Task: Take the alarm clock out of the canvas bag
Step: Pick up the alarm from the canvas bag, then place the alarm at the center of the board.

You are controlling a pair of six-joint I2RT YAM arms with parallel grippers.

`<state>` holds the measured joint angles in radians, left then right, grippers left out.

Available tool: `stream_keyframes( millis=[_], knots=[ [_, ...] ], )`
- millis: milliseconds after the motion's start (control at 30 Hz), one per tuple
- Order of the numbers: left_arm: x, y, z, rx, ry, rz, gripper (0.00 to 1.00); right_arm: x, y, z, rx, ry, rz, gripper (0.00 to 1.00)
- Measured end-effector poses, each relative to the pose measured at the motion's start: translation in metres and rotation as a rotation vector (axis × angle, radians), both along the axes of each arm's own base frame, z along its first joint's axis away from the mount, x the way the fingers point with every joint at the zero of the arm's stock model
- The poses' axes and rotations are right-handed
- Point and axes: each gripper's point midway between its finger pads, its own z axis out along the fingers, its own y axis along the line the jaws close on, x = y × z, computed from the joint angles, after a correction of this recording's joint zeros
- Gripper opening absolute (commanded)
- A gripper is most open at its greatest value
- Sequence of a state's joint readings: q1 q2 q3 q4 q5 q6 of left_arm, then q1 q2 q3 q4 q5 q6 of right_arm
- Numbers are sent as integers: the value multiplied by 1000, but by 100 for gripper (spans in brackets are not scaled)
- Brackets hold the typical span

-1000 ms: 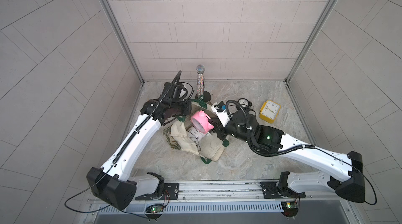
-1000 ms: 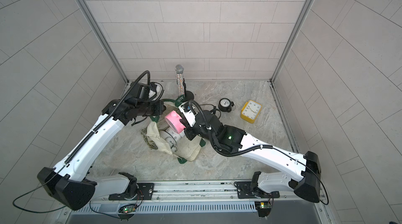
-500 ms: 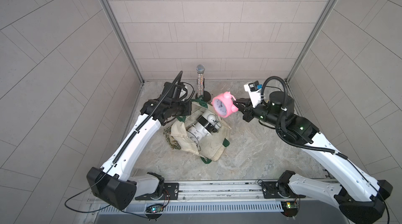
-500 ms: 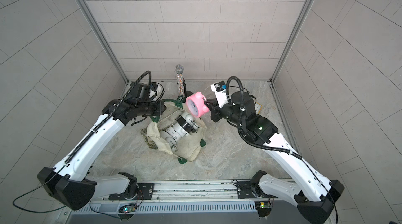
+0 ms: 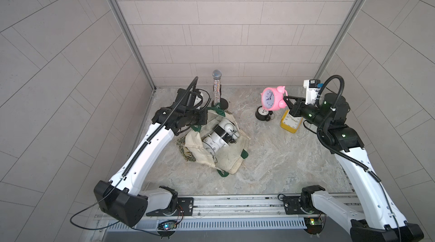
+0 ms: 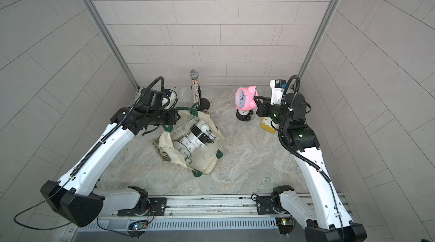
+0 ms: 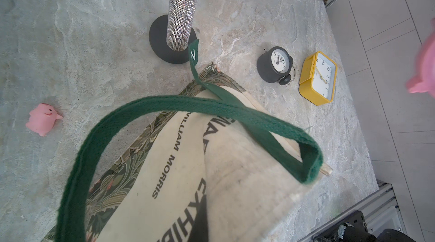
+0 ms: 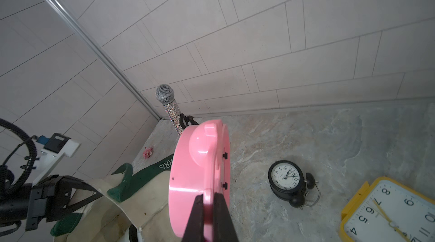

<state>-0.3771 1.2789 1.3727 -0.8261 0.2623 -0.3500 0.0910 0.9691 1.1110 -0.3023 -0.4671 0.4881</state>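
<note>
The canvas bag point(image 5: 228, 158) lies open on the table in both top views. Its rim is pinched in the closed left gripper point(image 5: 203, 116). The pink alarm clock point(image 5: 271, 98) is held clear of the bag, raised near a black clock point(image 5: 262, 113). It is clamped at its edge by the right gripper point(image 8: 209, 197). A small pink pig point(image 7: 42, 122) is shown only in the wrist views.

Pink pig-eared alarm clock point(image 5: 270, 98) kinda blocks the top of the black round twin-bell clock point(image 5: 262, 114) at its 7 o'clock; yellow square clock point(image 5: 290, 125) at 4 o'clock sits half behind the right gripper point(image 5: 286, 102).
</note>
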Motion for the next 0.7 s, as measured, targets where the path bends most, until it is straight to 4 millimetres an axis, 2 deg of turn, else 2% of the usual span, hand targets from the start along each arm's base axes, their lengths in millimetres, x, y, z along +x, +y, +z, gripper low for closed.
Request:
stream_keyframes(
  millis=[167, 367, 533, 700],
  knots=[
    [0, -1, 0, -3, 1, -3, 0, 9, -6, -77, 61, 175, -40, 0],
    [0, -1, 1, -7, -1, -5, 0, 22, -9, -149, 149, 349, -79, 0],
    [-1, -3, 0, -12, 2, -10, 0, 28, -6, -184, 228, 425, -87, 0],
    [-1, -4, -1, -17, 4, -14, 0, 31, -4, -205, 292, 459, -92, 0]
  ],
)
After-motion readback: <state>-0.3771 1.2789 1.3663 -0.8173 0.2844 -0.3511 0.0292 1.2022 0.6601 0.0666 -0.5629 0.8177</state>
